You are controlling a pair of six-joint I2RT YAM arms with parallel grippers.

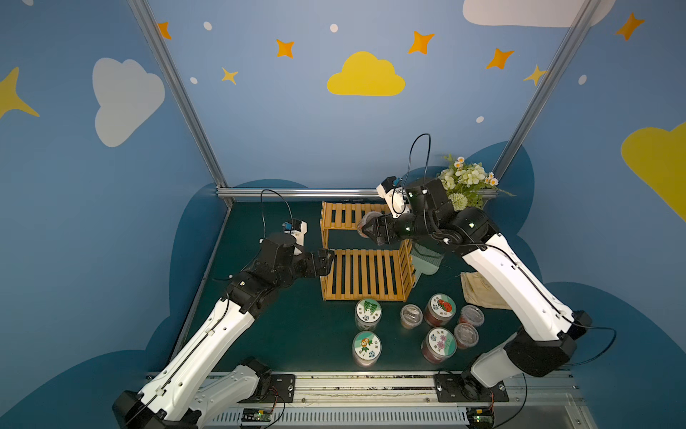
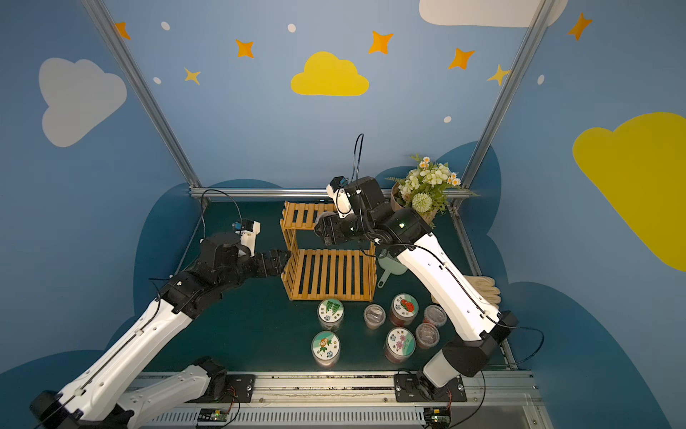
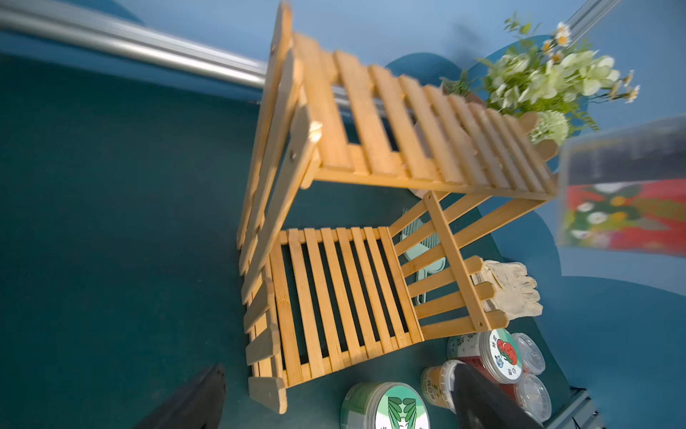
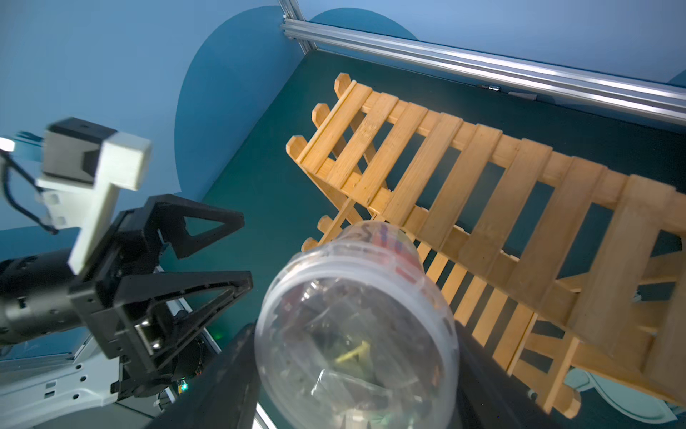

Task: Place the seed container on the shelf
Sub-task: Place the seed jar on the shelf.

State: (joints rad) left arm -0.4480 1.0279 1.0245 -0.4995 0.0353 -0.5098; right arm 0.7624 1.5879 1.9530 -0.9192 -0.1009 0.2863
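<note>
The shelf (image 1: 365,275) is a two-tier rack of orange-tan slats at the back middle of the green mat, seen in both top views (image 2: 326,273). My right gripper (image 1: 367,228) is shut on a clear plastic seed container (image 1: 365,222), held just over the front edge of the upper tier. In the right wrist view the container (image 4: 356,323) fills the space between the dark fingers (image 4: 226,371), its lid facing the camera. My left gripper (image 1: 328,262) stands open and holds nothing, beside the shelf's left side at lower-tier height (image 3: 334,408).
Several seed jars with picture lids (image 1: 367,314) and small clear tubs (image 1: 411,315) stand in front of the shelf. A flower bouquet (image 1: 466,182) is at the back right. A mint scoop (image 1: 427,260) and a pale glove (image 1: 479,289) lie right of the shelf.
</note>
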